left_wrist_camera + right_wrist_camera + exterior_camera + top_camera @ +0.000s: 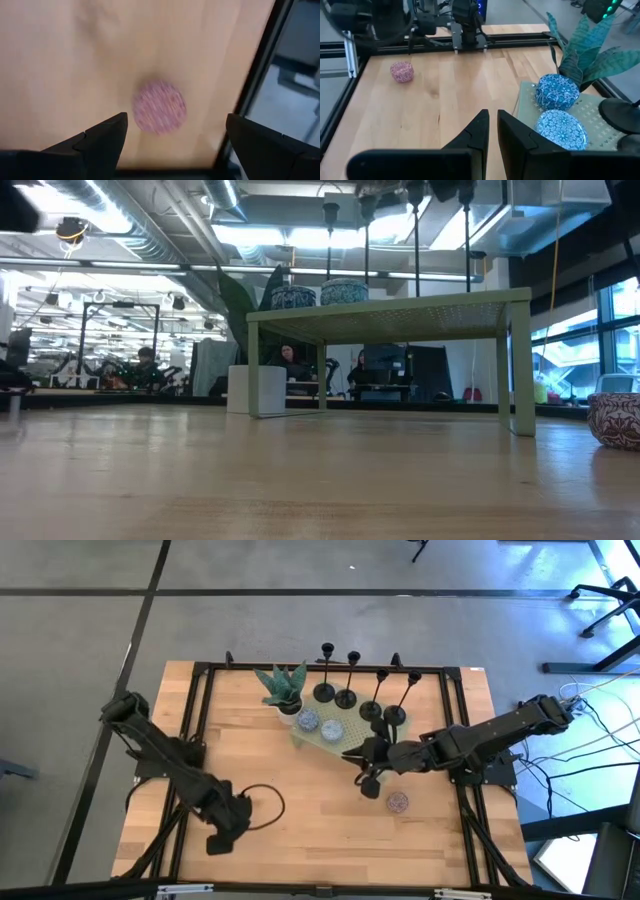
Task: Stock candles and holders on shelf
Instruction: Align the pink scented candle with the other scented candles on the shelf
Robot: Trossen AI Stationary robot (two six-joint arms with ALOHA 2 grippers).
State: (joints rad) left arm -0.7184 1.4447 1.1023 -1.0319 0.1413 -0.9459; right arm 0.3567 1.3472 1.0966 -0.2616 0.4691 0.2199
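Two bluish candles (319,724) and four black holders (347,692) stand on the pale green shelf (345,745), beside a plant (281,686). The right gripper (366,783) hangs just off the shelf's front edge, fingers closed on nothing. The left gripper (172,137), fingers wide, hovers over a pink candle (159,107) on the bench (300,810); another pink candle (397,802) lies near the right gripper.

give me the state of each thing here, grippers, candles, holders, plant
left gripper: open, above a pink candle
right gripper: shut, empty, beside the shelf
blue candles: on the shelf
second pink candle: on the table
holders: upright on the shelf
plant: upright, by the shelf
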